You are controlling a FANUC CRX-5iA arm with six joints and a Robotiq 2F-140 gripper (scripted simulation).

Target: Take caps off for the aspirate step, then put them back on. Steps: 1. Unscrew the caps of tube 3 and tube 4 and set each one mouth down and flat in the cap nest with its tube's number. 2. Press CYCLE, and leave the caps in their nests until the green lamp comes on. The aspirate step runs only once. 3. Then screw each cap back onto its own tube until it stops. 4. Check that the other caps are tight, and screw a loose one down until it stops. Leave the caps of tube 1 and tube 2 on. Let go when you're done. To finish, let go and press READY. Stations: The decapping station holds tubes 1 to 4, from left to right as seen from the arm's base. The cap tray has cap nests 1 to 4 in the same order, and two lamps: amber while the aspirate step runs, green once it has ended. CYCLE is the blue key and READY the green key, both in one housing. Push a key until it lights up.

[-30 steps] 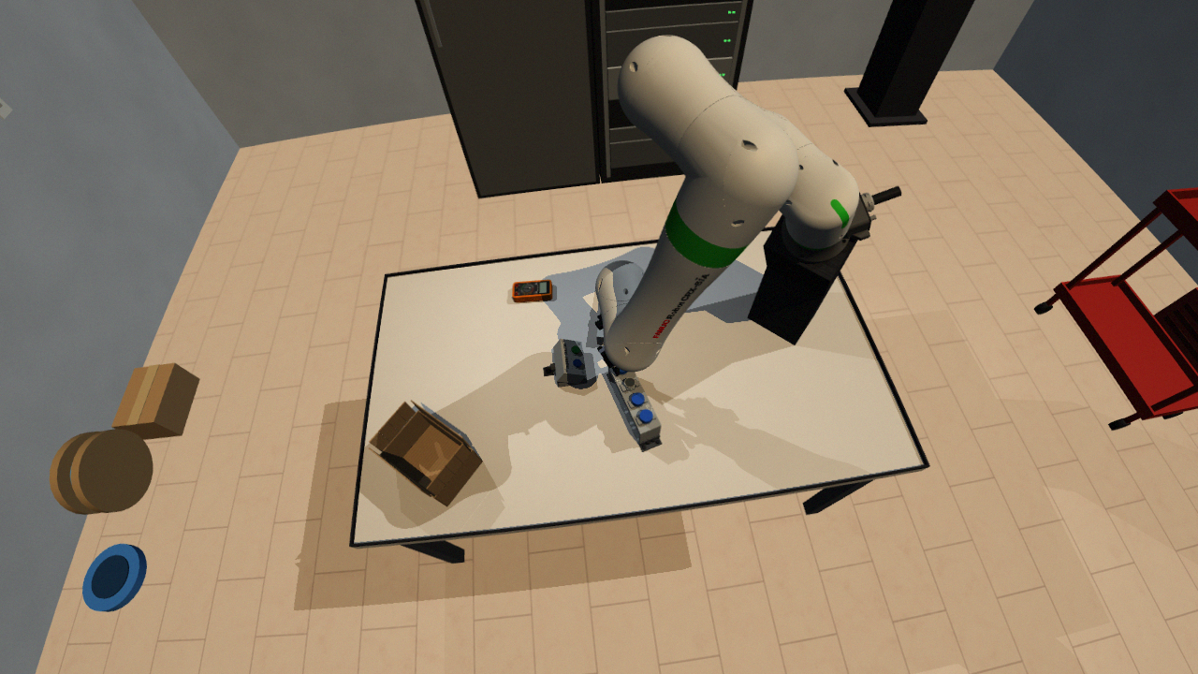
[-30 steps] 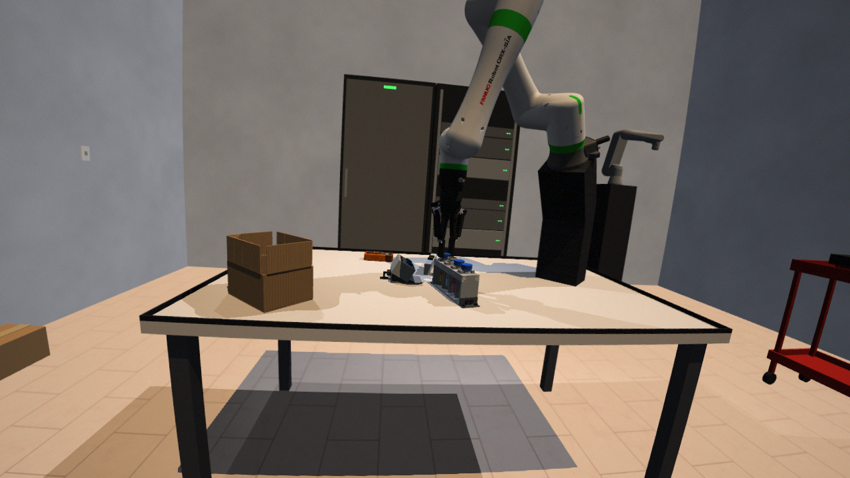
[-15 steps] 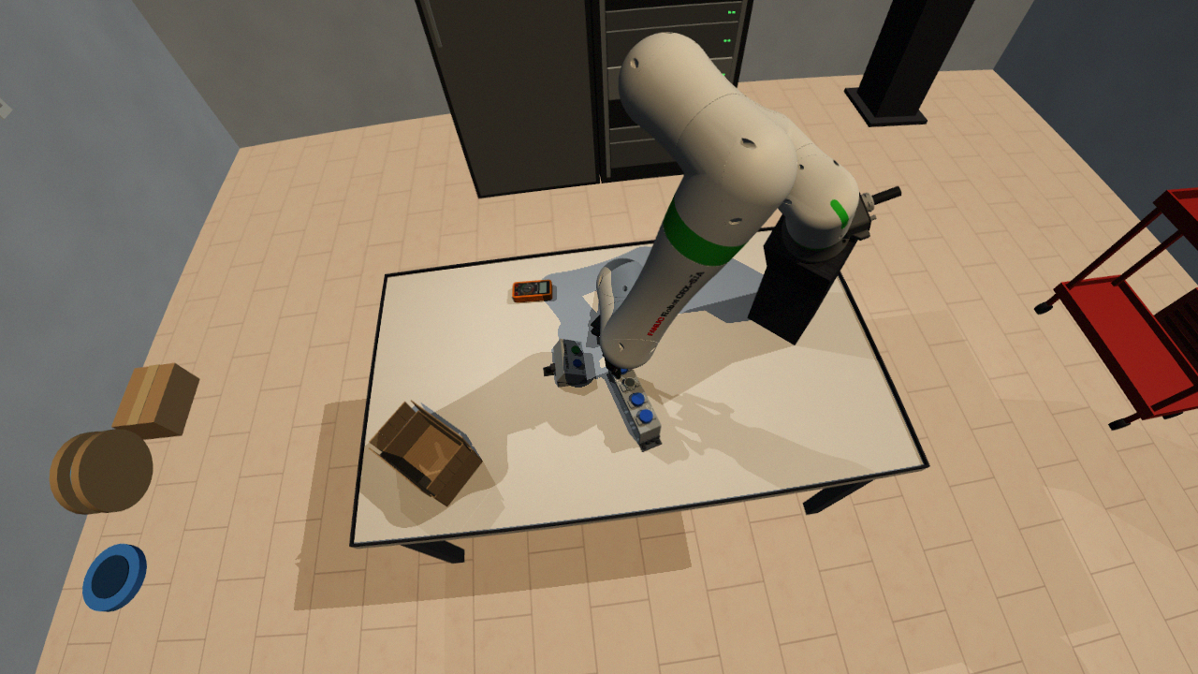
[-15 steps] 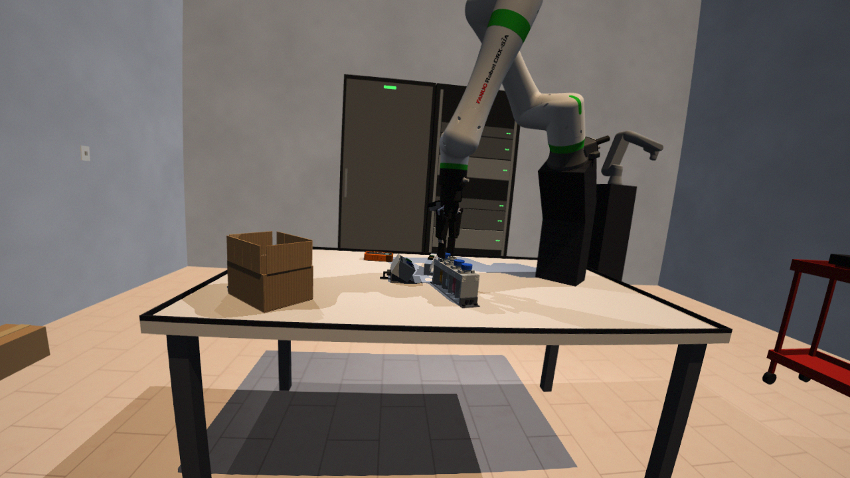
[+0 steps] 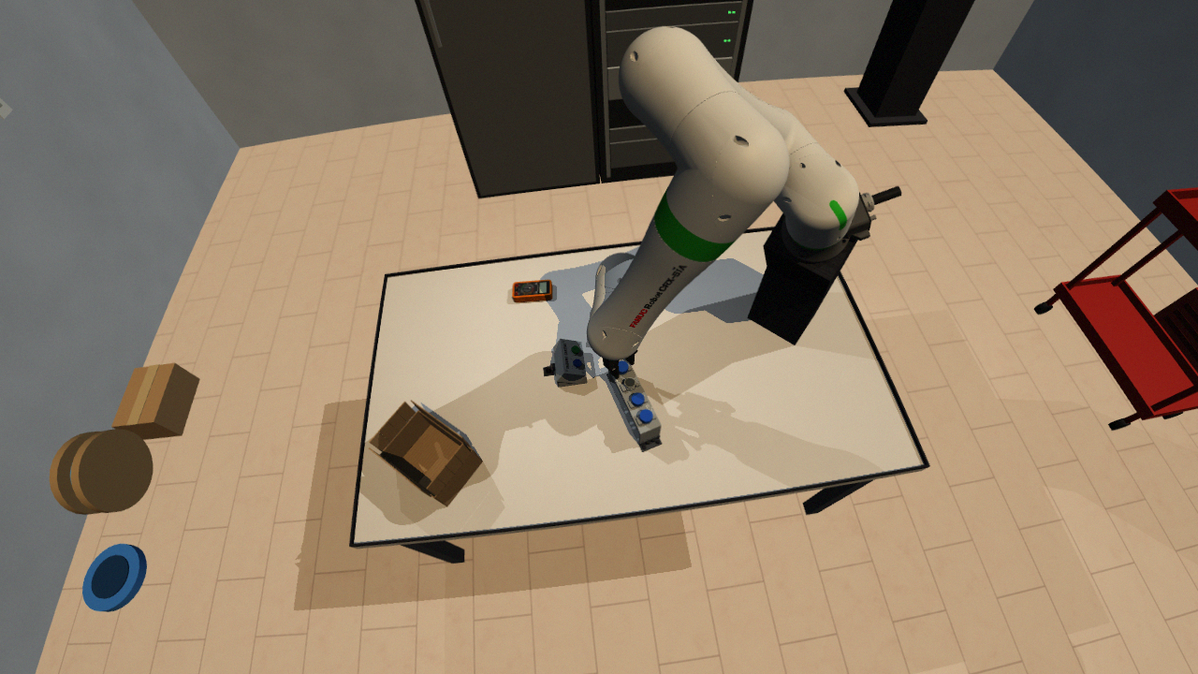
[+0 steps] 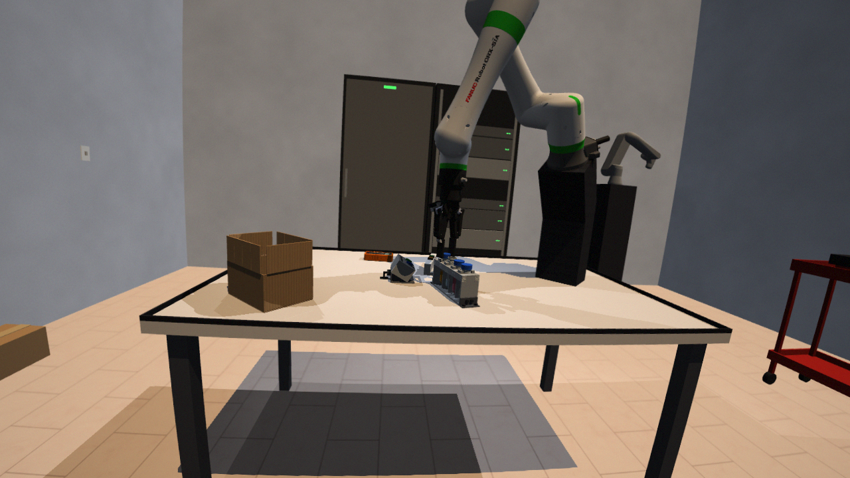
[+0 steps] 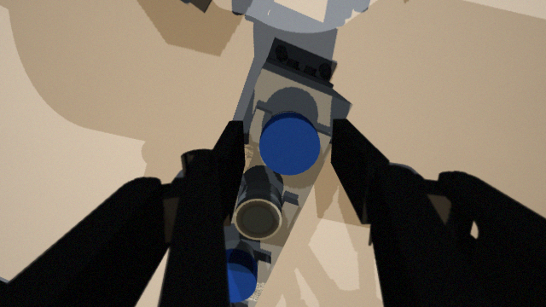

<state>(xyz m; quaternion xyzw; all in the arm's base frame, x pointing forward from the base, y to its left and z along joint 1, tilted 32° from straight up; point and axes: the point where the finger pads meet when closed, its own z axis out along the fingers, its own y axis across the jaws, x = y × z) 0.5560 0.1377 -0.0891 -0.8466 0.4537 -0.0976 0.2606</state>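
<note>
Blue cap (image 7: 289, 143) sits directly between the fingers of the gripper (image 7: 287, 147), on the end tube of the decapping station (image 7: 299, 107), with a gap showing on each side of it. The gripper is spread apart and pinches nothing; its two black fingers flank the cap without touching it. Just nearer the wrist than the cap, beside the one finger, an uncapped tube (image 7: 258, 217) stands open with its pale rim showing, and farther down the same row another blue cap (image 7: 241, 275) is partly hidden behind that finger. From above, the station (image 5: 636, 410) runs away from the gripper across the tabletop (image 5: 753, 435), and the key housing (image 5: 572, 361) lies just beside the gripper. Farther off on the tabletop are an orange meter (image 5: 532, 289) and a cardboard box (image 5: 427, 452).
</note>
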